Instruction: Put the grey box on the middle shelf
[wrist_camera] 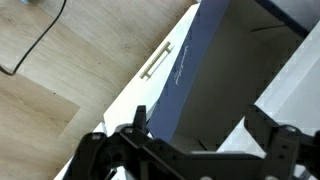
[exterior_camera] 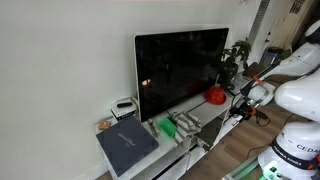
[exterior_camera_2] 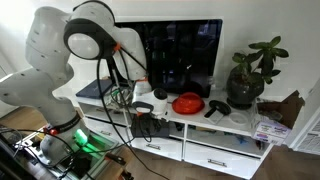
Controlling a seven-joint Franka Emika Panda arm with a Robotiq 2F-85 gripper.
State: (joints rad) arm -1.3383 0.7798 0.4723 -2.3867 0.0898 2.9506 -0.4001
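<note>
In the wrist view the grey box (wrist_camera: 176, 70) lies flat in the open level of the white TV stand (wrist_camera: 130, 85), above a drawer front with a handle. Its blue-grey edge faces outward and its top is in shadow. The white board beside it may be the middle shelf (wrist_camera: 290, 85). My gripper (wrist_camera: 200, 138) is open. Its fingers (wrist_camera: 135, 125) stand either side of the box's near corner without pinching it. In both exterior views the gripper (exterior_camera_2: 143, 118) (exterior_camera: 240, 100) is low in front of the stand, and the arm hides only part of the box.
A large TV (exterior_camera_2: 180, 55) stands on the stand's top with a red object (exterior_camera_2: 187, 103), a black controller (exterior_camera_2: 217, 107) and a potted plant (exterior_camera_2: 250, 75). A darker slate box (exterior_camera: 127, 145) and green items (exterior_camera: 168, 127) lie at the far end. Cables hang near the arm.
</note>
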